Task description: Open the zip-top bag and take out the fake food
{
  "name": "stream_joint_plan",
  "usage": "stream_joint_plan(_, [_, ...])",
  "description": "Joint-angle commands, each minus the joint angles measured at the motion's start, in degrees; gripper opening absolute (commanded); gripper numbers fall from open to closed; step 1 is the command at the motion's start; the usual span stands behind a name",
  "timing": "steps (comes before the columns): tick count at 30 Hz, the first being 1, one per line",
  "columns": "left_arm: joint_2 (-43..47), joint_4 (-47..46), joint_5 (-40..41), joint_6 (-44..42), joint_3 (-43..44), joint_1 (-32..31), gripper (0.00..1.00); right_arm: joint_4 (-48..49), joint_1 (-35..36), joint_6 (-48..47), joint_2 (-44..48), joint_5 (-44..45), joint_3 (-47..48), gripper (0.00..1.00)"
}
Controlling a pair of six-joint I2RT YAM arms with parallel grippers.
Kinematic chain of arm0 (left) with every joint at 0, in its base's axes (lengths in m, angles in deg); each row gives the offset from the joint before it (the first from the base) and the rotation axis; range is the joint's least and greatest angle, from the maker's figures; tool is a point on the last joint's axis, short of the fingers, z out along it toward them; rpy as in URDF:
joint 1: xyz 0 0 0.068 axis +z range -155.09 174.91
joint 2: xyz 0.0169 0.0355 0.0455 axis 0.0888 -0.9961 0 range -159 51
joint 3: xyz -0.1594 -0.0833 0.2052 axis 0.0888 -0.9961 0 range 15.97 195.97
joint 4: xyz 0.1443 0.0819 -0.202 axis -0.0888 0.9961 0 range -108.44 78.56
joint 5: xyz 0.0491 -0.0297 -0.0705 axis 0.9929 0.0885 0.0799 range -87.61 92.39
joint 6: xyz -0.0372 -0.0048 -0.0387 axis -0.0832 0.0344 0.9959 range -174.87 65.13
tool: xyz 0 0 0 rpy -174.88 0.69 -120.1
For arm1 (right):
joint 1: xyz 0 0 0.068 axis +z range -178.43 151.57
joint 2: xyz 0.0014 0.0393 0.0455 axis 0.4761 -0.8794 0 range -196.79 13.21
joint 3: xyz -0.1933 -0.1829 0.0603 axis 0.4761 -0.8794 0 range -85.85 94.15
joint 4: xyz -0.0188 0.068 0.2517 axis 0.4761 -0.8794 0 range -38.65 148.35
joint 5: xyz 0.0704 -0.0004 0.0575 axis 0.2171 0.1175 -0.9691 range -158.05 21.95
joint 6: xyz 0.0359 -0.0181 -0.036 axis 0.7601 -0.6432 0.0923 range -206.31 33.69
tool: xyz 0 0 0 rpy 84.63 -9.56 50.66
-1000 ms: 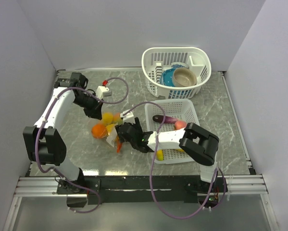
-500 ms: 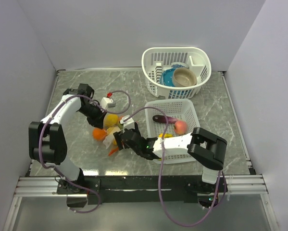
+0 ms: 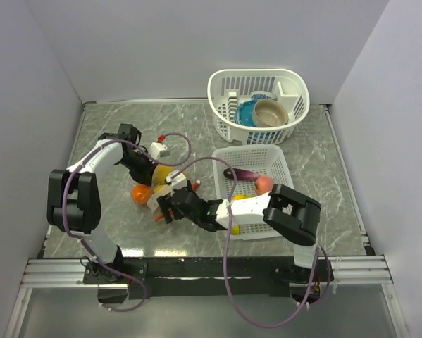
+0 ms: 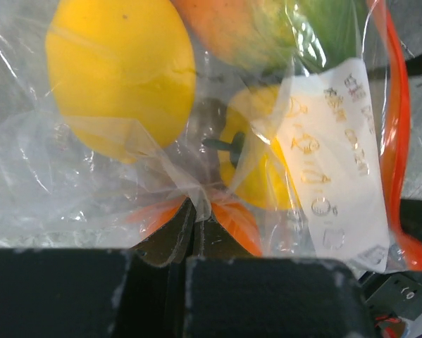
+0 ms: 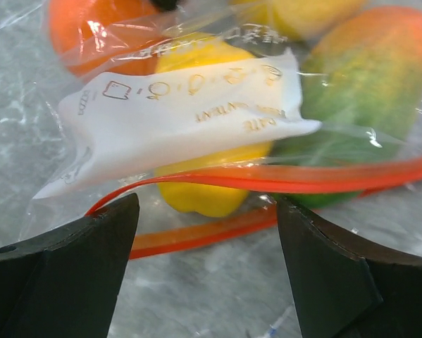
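Observation:
The zip-top bag lies on the grey marble table, left of centre, clear and crinkly with a white label. Its mouth gapes, the two red-orange zipper strips apart. Fake food fills it: a yellow lemon, a yellow pepper, a green-orange mango and an orange fruit. My left gripper is shut, pinching a fold of the bag's plastic at the end away from the mouth. My right gripper stands open just in front of the mouth, its fingers either side of the strips, holding nothing.
A white rectangular basket right of the bag holds a purple eggplant and a pink fruit. A round white basket at the back right holds blue and tan bowls. Grey walls close three sides.
My right gripper has slid left toward the bag's mouth and its jaws have spread a little wider. The left gripper, still pinching the bag, has come down.

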Motion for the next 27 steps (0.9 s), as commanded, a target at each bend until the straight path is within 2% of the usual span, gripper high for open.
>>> stream_joint_plan(1, [-1.0,0.0,-0.5,1.6,-0.8,-0.3,0.01,1.0,0.1,-0.6,-2.6,-3.2,5.5,0.87])
stream_joint_plan(12, [0.8,1.7,-3.4,1.0,-3.4,-1.2,0.01,-2.7,-0.6,-0.5,-9.7,-2.2,12.9,0.88])
stream_joint_plan(15, [1.5,2.8,-4.7,0.8,-3.3,-1.2,0.01,-3.1,-1.0,0.2,-11.2,-2.3,13.4,0.86])
stream_joint_plan(19, [1.7,2.9,-4.5,0.5,-3.5,-1.2,0.01,-2.6,-1.0,0.6,-10.3,-1.8,11.1,0.73])
stream_joint_plan(20, [1.7,2.9,-4.2,0.5,-3.6,-1.2,0.01,-1.7,-1.0,0.7,-8.3,-1.6,10.2,0.64])
stream_joint_plan(23, [1.5,2.1,-3.2,0.7,-3.4,-1.2,0.01,-0.4,-0.7,0.5,-2.5,-0.2,5.6,0.48])
stream_joint_plan(27, [1.5,-0.8,0.5,1.9,-2.9,-1.2,0.01,-2.2,0.0,1.6,6.3,0.8,-0.5,0.44])
